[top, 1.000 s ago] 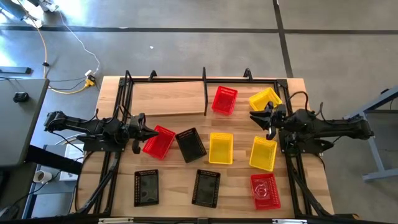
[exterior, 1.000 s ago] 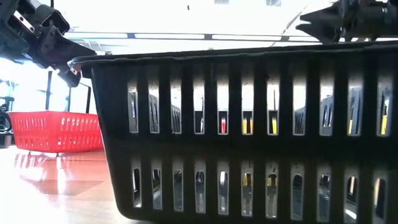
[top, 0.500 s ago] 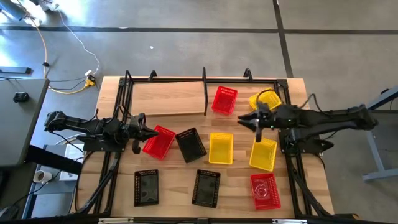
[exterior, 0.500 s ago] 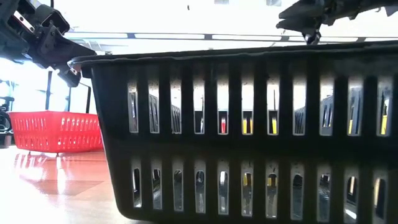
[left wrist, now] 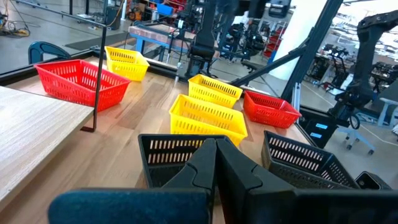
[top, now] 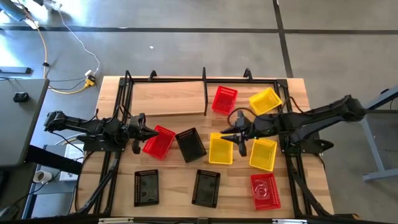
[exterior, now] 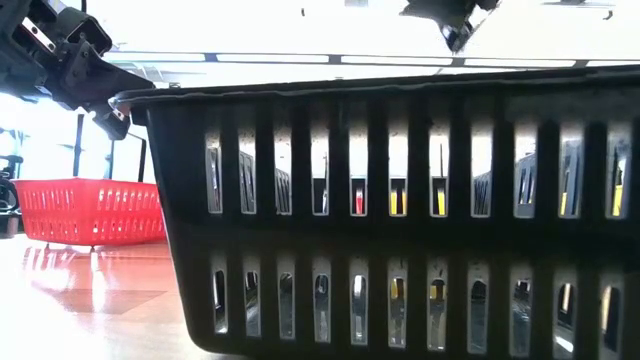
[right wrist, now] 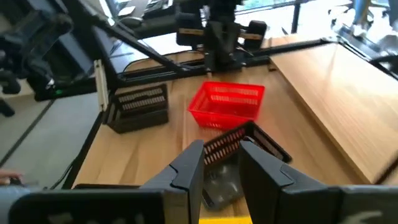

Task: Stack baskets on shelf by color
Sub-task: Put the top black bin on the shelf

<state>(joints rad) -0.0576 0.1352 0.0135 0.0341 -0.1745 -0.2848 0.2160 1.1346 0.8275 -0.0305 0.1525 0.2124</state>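
Nine mesh baskets with slotted sides lie scattered over the table [top: 298, 84]. Seen from above, a red basket [top: 224, 100] and a tilted yellow basket [top: 265, 101] sit at the right half of the shelf [top: 168, 98], a pale board in a black tube frame with a middle divider; whether they rest fully on the board cannot be told. Nearer the front are a second red basket [top: 158, 141], a skewed black basket [top: 191, 144], two more yellow baskets [top: 221, 149] [top: 263, 154], two black ones in the front row [top: 146, 187] [top: 206, 187], and a third red one [top: 265, 190] at the front right corner.

The left gripper [top: 152, 132] sits just beside the second red basket; its wrist camera shows its fingers [left wrist: 205, 165] pressed together, holding nothing, with a black basket [left wrist: 163, 155] right ahead. The right gripper [top: 231, 137] reaches across the middle, over the edge of the centre yellow basket. Its wrist view shows the fingers [right wrist: 188, 165] spread apart and empty, with the skewed black basket [right wrist: 245, 143] and red basket [right wrist: 227, 102] ahead.

The table-level view is almost filled by one black basket wall [exterior: 400, 210]; a red basket [exterior: 90, 210] shows at its left side.
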